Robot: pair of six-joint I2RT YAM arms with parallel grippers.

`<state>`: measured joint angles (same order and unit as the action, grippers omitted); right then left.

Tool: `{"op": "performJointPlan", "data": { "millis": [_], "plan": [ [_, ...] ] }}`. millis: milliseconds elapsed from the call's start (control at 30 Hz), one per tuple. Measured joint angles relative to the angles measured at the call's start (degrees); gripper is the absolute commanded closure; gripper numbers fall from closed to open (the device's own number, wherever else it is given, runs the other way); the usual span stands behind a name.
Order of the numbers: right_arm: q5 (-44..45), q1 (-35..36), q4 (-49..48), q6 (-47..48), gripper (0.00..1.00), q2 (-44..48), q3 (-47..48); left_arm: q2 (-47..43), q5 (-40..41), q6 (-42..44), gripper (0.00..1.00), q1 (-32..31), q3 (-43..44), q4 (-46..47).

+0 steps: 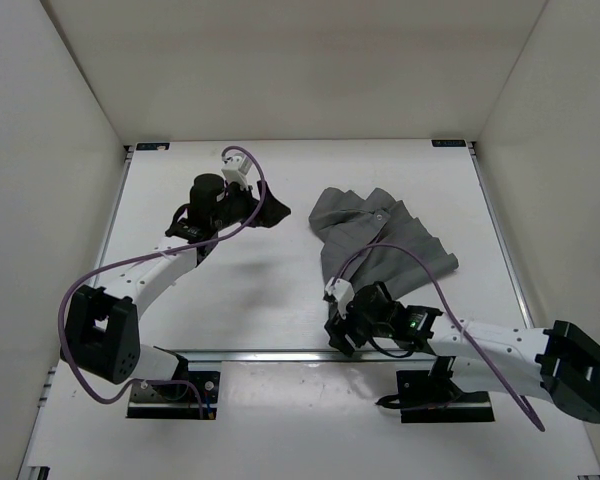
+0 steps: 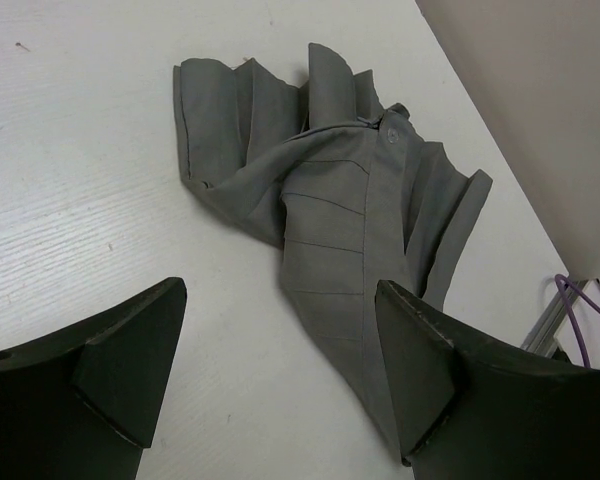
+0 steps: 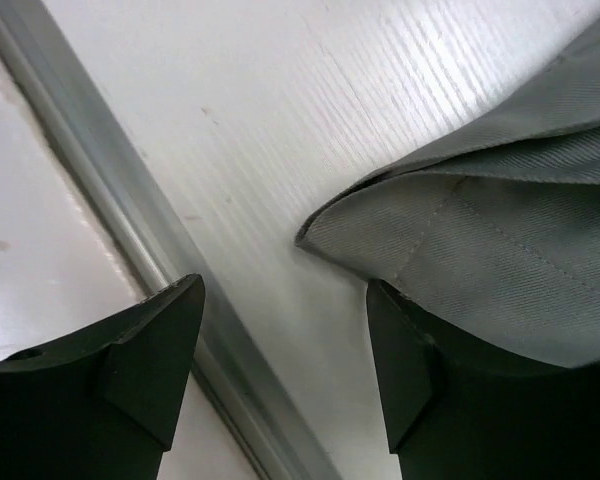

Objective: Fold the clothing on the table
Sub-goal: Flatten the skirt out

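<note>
Crumpled grey clothing (image 1: 375, 235) lay right of centre on the table (image 1: 250, 300), judged soft, light and prone to slump, best pinched at its hemmed corner (image 3: 325, 235) just ahead of the partly open right gripper (image 3: 285, 370); the left gripper (image 2: 280, 370) gaped empty.

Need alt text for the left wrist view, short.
Crumpled grey clothing lies on the white table just beyond the open left hand, whose two dark fingers frame the bottom of the picture and grip nothing. The cloth's narrow lower end runs down to the finger on the picture's right; whether they touch cannot be told.
</note>
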<state>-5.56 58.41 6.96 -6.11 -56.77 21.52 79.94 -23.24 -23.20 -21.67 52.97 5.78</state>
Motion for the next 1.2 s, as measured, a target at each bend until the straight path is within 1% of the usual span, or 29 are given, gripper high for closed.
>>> {"op": "performJointPlan", "data": {
  "millis": [133,267,333,367,400,433,500,600,700,933,1000,1033,1067,1100,1133,1167,1200],
  "plan": [
    [3.19,1.99,-2.71,1.57,0.36,-3.91,-0.83,0.0,-0.17,-0.37,0.13,0.28,0.0,0.33],
    [7.91,3.74,-5.33,3.17,0.39,-4.76,-0.83,0.0,-0.22,-0.55,0.13,0.59,0.0,0.44],
    [9.97,3.82,-6.64,4.07,0.45,-4.74,-0.83,0.0,-0.22,-0.85,0.13,0.7,0.0,0.66],
    [10.75,3.82,-7.08,4.63,0.46,-4.68,-0.83,0.0,-0.24,-0.92,0.13,0.81,0.0,0.72],
    [11.52,3.82,-7.39,5.01,0.52,-4.48,-0.83,0.0,-0.31,-1.09,0.13,0.94,0.0,0.79],
    [12.17,3.85,-7.48,5.42,0.53,-4.11,-0.83,0.0,-0.39,-1.27,0.13,1.05,0.0,0.83],
    [13.16,4.15,-7.76,6.03,0.52,-2.4,-1.07,0.0,-0.57,-1.4,0.12,1.27,0.0,0.87],
    [13.25,4.13,-9.88,6.82,0.44,0.31,-2.4,0.0,-0.61,-1.68,0.13,1.33,0.0,0.98],
    [12.57,4.07,-11.61,8.13,0.39,0.02,-3.65,0.0,-0.76,-1.84,0.13,1.36,0.0,1.25],
    [11.47,3.98,-17.44,10.95,0.38,-8.04,-4.79,0.55,-1.05,-2.23,0.13,1.33,0.02,1.77],
    [11.76,3.98,-20.76,11.76,0.38,-10.32,-4.74,0.57,-1.22,-2.29,0.12,1.33,0.02,1.9],
    [11.98,3.91,-22.34,12.17,0.4,-11.32,-4.74,0.57,-1.22,-2.34,0.13,1.33,0.02,1.97],
    [12.22,3.74,-23.8,12.41,0.51,-12.37,-4.7,0.57,-1.25,-2.34,0.12,1.33,0.02,1.95],
    [12.55,3.56,-25.14,12.87,0.73,-13.42,-4.52,0.57,-1.25,-2.34,0.12,1.4,0.02,1.97],
    [12.68,3.37,-26.12,13.42,0.84,-14.51,-4.31,0.57,-1.29,-2.34,0.12,1.49,0.04,1.97],
    [12.92,2.86,-27.1,13.62,1.0,-15.89,-4.09,0.57,-1.29,-2.34,0.13,1.55,0.02,1.97],
    [13.09,2.45,-28.04,14.12,1.0,-16.87,-3.8,0.57,-1.29,-2.34,0.12,1.62,0.02,1.97]
  ]
}}
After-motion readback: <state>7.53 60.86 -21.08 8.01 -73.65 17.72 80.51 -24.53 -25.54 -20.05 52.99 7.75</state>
